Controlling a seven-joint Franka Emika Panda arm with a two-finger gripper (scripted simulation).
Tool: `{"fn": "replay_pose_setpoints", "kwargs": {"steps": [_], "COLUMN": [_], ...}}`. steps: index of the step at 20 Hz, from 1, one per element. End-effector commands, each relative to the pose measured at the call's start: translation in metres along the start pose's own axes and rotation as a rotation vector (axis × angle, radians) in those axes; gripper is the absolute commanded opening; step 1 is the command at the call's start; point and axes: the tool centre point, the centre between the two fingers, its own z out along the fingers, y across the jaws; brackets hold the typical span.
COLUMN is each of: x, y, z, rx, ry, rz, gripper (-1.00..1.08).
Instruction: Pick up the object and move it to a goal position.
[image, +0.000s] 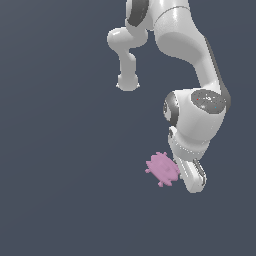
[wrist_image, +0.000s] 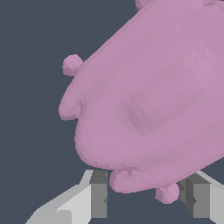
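Pink object (image: 162, 169), rounded and matte, ringed with short stubby spikes, sitting low in the exterior view just to that view's left of the gripper (image: 192, 180) and touching or overlapping its edge. Tilted, with the flat face turned partly toward the camera. Against a plain dark blue-grey ground, with no shadow or contact line to tell whether resting or lifted. In the wrist view, same object (wrist_image: 148, 100) filling most of the picture, very close to the camera, blocky shading across its broad body, 4 or so small knobs poking from its rim. 2 grey fingers (wrist_image: 98, 194) visible at the object's near edge, 1 on each side, set well apart with the pink body reaching down between them. Jaws wide, but narrower than the object's whole body; contact between pads and object impossible to confirm, since the blob covers the fingertips' far ends. Above the gripper in the exterior view, white Panda arm (image: 200, 105) bending down from the top of the frame, wrist housing bulky and pale, dark joint seams showing.
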Motion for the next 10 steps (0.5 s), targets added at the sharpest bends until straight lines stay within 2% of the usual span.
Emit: {"fn": "replay_pose_setpoints", "kwargs": {"steps": [1,10], "x": [-0.0045,-0.0088], "y": [-0.0047,-0.0096], "z": [-0.0033,-0.0059], "rx": [-0.001,-0.001], "ry": [0.000,-0.001], "rz": [0.001,0.001], "gripper": [-1.00,-1.00]}}
